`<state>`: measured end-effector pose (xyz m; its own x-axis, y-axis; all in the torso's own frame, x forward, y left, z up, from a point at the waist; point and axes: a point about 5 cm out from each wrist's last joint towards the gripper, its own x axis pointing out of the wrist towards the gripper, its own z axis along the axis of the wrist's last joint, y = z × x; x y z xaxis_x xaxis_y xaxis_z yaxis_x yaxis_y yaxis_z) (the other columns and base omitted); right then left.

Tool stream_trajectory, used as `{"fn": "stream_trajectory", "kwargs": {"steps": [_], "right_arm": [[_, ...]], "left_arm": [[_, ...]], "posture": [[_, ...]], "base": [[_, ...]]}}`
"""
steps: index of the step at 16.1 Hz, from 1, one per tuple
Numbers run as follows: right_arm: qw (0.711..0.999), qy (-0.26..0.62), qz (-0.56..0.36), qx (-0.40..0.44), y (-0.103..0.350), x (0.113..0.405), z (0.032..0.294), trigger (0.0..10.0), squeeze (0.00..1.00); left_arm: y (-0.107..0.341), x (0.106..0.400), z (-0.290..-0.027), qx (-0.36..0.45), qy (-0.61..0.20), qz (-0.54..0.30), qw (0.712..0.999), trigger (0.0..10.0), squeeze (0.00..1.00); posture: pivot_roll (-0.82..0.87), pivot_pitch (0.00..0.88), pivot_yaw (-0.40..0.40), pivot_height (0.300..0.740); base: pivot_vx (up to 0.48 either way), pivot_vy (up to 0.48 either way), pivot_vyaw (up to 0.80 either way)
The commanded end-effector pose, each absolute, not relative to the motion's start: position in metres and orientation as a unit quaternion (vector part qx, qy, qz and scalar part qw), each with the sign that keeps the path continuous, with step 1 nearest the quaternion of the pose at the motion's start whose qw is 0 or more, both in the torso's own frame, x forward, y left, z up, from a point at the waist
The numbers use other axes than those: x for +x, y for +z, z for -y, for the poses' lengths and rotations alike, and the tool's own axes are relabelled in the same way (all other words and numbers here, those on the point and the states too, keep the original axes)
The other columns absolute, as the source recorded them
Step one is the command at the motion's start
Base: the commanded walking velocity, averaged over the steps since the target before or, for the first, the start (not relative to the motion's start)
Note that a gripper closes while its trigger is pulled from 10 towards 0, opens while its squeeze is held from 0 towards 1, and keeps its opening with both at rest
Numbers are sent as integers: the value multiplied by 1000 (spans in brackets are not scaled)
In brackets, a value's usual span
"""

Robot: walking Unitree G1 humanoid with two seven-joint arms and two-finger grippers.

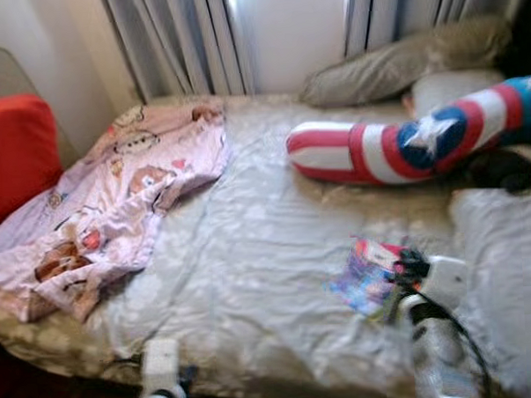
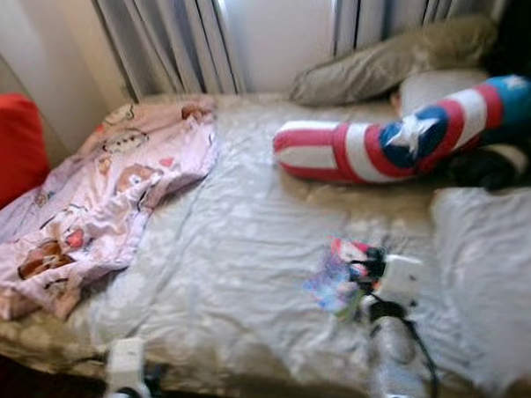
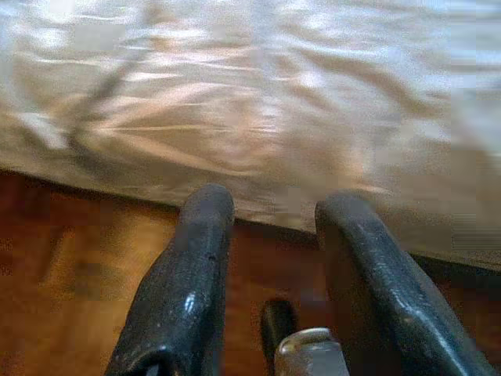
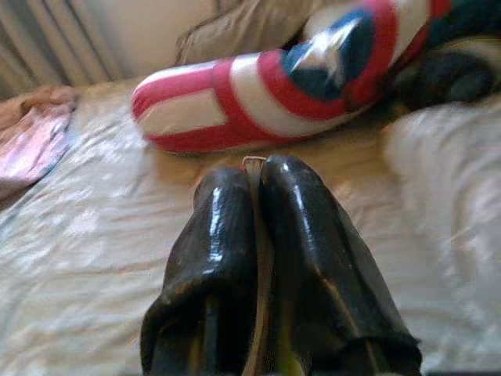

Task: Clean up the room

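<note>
Holding a thin, colourful packet (image 1: 368, 278) above the bed (image 1: 250, 252), the right gripper (image 4: 258, 168) has its two black fingers pressed together on the item's edge, a pale sliver of which shows between them in the right wrist view. In the head views the packet hangs at the end of the right arm, over the near right part of the grey sheet; it is well clear of the sheet. The left gripper (image 3: 270, 207) sits low at the near edge of the bed, its fingers spread apart and holding nothing, with the wooden floor (image 3: 70, 266) beneath it.

Step in hand, as judged: one loose item has been gripped and is ready to be carried off; the tidying is at an early stage. A pink printed blanket (image 1: 116, 197) lies crumpled across the left side of the bed, next to a red cushion (image 1: 16, 148). A long red, white and blue star pillow (image 1: 395, 145) lies across the far right, in front of a grey pillow (image 1: 401, 65) by the curtains (image 1: 179, 40).

Next move, as judged: the packet needs a firm pinch during transport, since it is thin and held by its edge only, and no bin or shelf is in view, so the robot would have to turn to find a place for it.
</note>
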<state>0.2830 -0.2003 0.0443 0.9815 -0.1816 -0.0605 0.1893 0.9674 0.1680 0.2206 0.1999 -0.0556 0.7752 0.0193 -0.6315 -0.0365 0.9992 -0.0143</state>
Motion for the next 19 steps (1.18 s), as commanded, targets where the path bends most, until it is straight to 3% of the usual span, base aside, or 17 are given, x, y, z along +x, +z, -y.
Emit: {"fn": "stream_trajectory", "kwargs": {"steps": [1,13,19], "right_arm": [[992,-82,-3,94,52,289,191,10000,0],[992,-83,-9,93,51,289,193,10000,0],[992,-83,-14,90,50,290,193,10000,0]], "left_arm": [[-56,217,-212,-5,28,-340,940,10000,0],[-57,216,-211,-21,32,-342,939,10000,0],[-58,213,-213,-21,35,-345,938,10000,0]], "posture": [[12,0,44,740],[10,0,40,740],[12,0,39,740]], "base": [[0,0,0],[0,0,0],[0,0,-753]]}}
